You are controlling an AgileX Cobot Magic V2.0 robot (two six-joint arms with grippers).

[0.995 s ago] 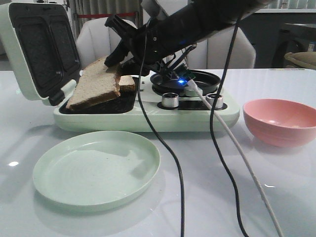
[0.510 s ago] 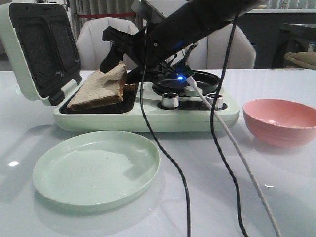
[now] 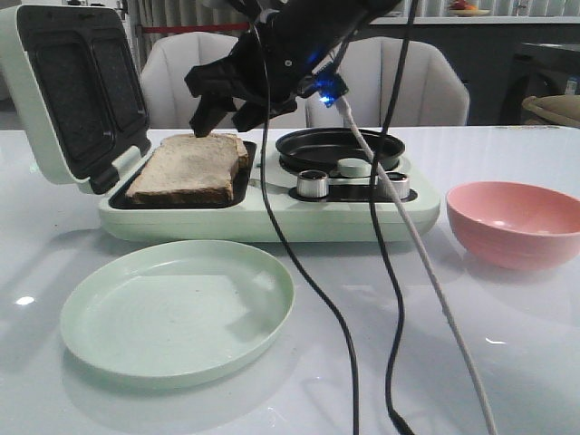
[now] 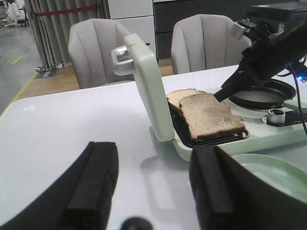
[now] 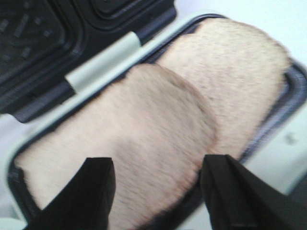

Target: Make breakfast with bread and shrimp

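Two slices of bread [image 3: 195,168] lie overlapping in the open sandwich maker's lower tray [image 3: 236,190]; they also show in the left wrist view [image 4: 208,116] and the right wrist view [image 5: 144,139]. My right gripper [image 3: 222,113] hovers open and empty just above the bread's far edge; it also shows in its own view [image 5: 156,165]. My left gripper [image 4: 151,153] is open and empty over bare table, left of the maker. No shrimp shows in any view.
The maker's lid [image 3: 77,91] stands open at the left. A black frying pan [image 3: 340,145] and a pale green knob [image 3: 353,167] sit on its right half. A pale green plate [image 3: 177,308] lies in front; a pink bowl [image 3: 512,222] stands right. Cables hang mid-view.
My right gripper let go of the upper bread slice, which dropped flat onto the other in the tray. The gripper then opened above it.
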